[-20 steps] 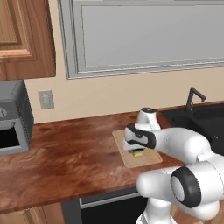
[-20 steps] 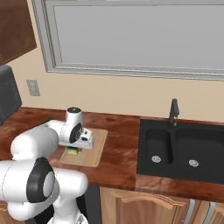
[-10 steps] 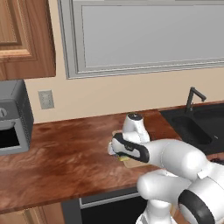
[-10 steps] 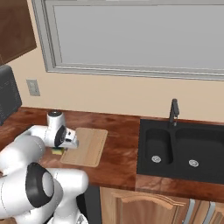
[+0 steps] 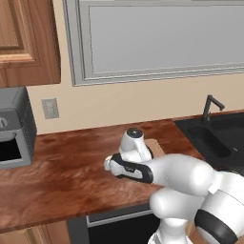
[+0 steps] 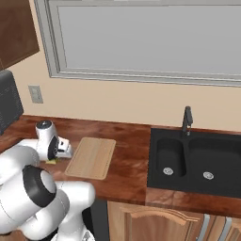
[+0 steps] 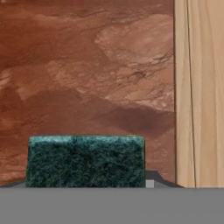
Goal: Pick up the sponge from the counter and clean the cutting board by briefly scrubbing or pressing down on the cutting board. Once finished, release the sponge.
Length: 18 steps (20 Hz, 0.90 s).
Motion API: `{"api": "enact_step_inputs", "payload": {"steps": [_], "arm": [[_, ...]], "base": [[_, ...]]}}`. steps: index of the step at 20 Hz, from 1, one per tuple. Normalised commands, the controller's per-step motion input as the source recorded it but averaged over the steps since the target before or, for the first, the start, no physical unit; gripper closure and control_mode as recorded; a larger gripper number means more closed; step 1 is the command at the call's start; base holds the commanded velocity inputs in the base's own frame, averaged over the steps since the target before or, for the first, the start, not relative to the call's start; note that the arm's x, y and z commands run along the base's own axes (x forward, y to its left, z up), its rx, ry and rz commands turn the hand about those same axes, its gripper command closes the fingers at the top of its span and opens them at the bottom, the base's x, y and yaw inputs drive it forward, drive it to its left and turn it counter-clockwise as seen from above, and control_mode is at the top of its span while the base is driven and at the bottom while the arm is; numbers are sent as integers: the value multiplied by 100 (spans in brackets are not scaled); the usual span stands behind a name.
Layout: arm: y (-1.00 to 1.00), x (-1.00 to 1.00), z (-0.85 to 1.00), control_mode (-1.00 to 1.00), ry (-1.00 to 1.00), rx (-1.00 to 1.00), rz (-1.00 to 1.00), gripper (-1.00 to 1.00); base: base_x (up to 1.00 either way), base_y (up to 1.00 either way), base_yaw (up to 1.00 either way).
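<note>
The sponge [image 7: 85, 161] shows its dark green top at the bottom of the hand view, just over the reddish-brown counter [image 7: 87, 65]. In the right base view a sliver of the sponge's yellow body [image 6: 51, 161] peeks out under my gripper [image 6: 57, 156]. The gripper is shut on the sponge, and its fingertips are hidden behind it. The light tan cutting board [image 6: 92, 157] lies just to the right of the gripper, apart from the sponge. Its edge [image 7: 201, 87] runs down the right side of the hand view. From the left base, my gripper [image 5: 109, 164] points left over the counter [image 5: 57, 176], with the board [image 5: 155, 144] mostly hidden behind my arm.
A grey oven-like appliance [image 5: 12, 128] stands at the counter's left end, below a wooden wall cabinet [image 5: 24, 38]. A black double sink [image 6: 197, 162] with a dark faucet [image 6: 187, 120] lies right of the board. The wall has an outlet [image 5: 49, 108].
My arm has swung left, carrying the sponge off the cutting board and over the bare counter beside the board's left edge.
</note>
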Motion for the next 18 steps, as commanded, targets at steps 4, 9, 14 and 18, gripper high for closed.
{"api": "enact_step_inputs", "payload": {"steps": [4, 9, 14, 18], "arm": [[48, 24, 0, -100, 0, 0, 0, 100], [22, 2, -21, -100, -5, 0, 4, 100], [14, 0, -32, -100, -4, 0, 5, 100], [8, 0, -27, -100, -2, 0, 4, 100]], "base": [[0, 0, 0], [0, 0, 0], [0, 0, 0], [0, 0, 0]]}}
